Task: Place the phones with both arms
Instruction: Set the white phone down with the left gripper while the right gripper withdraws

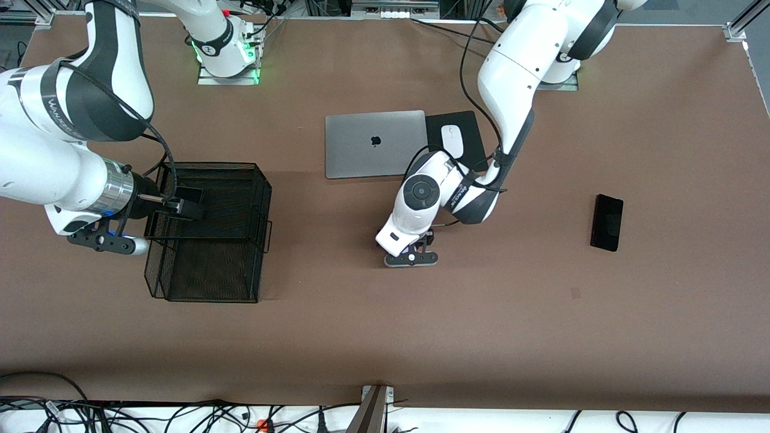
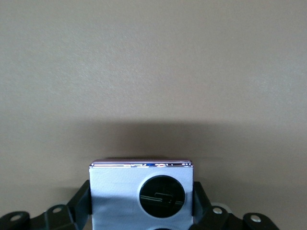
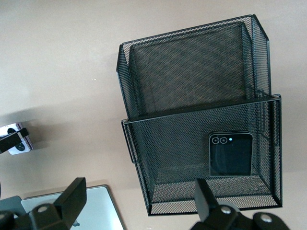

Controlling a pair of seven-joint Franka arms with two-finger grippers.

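Left gripper (image 1: 415,249) clamped on the lilac phone (image 2: 142,196) low at mid-table; right gripper (image 1: 186,204) spread wide over the mesh basket (image 1: 207,231).

Left arm (image 1: 511,78) reaches down from its base and folds at the elbow, wrist turned down to the table (image 1: 481,313), nearer the front camera than the silver laptop (image 1: 375,143) and white mouse (image 1: 452,141). Its fingers (image 2: 79,206) press the phone's two sides, one round lens showing between them. Right arm (image 1: 54,138) bends over its end of the table, empty fingers (image 3: 72,196) apart above the basket. Inside that basket the squarish black phone (image 3: 230,154) lies flat on the floor of one compartment. Longer black phone (image 1: 606,222) lies flat on the table toward the left arm's end, well apart from both grippers.
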